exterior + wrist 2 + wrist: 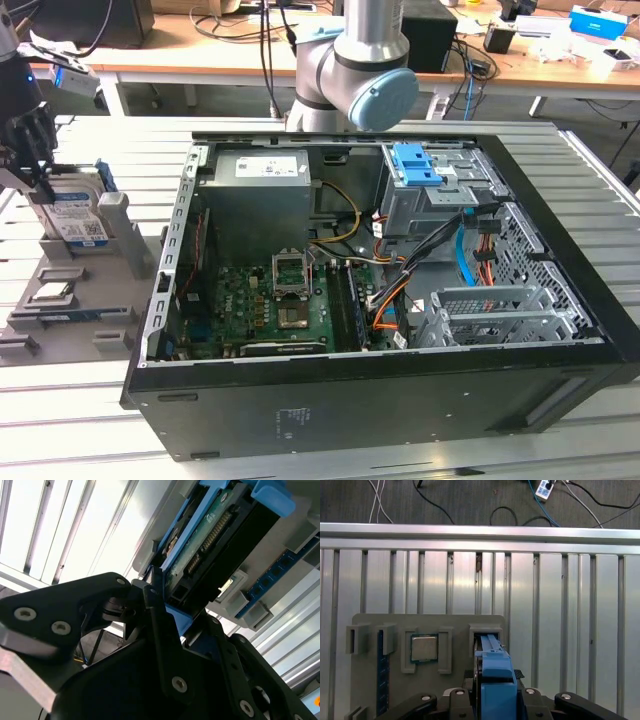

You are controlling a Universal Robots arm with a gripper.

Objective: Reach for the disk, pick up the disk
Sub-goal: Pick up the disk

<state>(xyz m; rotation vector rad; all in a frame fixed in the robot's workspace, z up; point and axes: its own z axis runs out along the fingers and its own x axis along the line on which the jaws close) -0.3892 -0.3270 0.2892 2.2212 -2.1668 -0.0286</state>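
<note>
The disk (78,215) stands on edge in a slot of the grey holder (122,230), at the exterior view's left, on the slatted surface (60,420). Standing upright, it offers me both blue rails. My fingers (157,625) straddle it and appear clamped against those rails. The holder hides its seated end, and the far contact is hard to make out.

An open black computer case (380,400) is lying on a slatted metal table (60,420), showing its green motherboard (270,305), grey power supply (262,195) and orange cables (385,300). A blue bracket (415,168) is sitting on top of the drive cage. A grey holder tray (75,315) is resting just beside the case, at the exterior view's left, with a square silver chip (424,647) lying in one recess.
</note>
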